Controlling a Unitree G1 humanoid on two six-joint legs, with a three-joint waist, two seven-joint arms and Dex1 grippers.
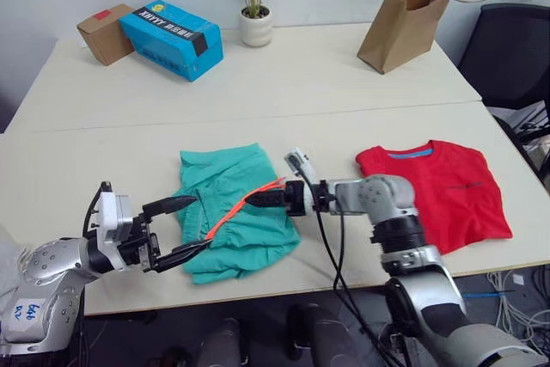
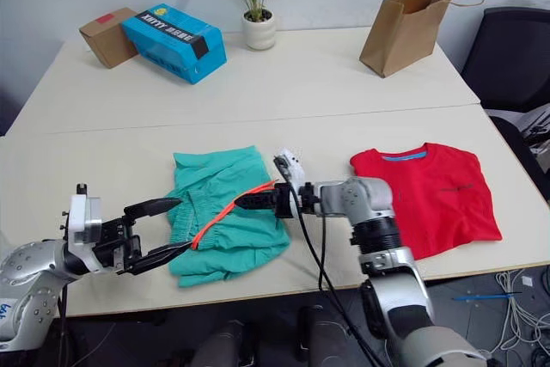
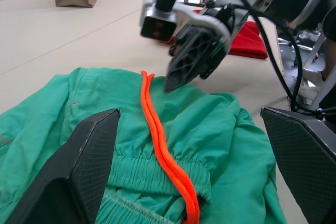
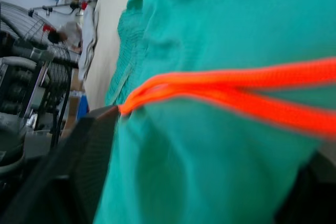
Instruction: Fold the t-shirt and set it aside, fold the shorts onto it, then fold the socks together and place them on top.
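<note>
Fingers of the left gripper stand apart at the waistband of the shorts. Right gripper, fingers apart, is closing on the orange drawstring of the shorts. The t-shirt lies folded aside on the tabletop.

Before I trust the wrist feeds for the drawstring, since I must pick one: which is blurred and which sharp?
Right wrist view: the orange drawstring and the shorts are soft, smeared close up. Left wrist view: the cord and waistband gathers are crisp, and the right gripper above them is blurred.
</note>
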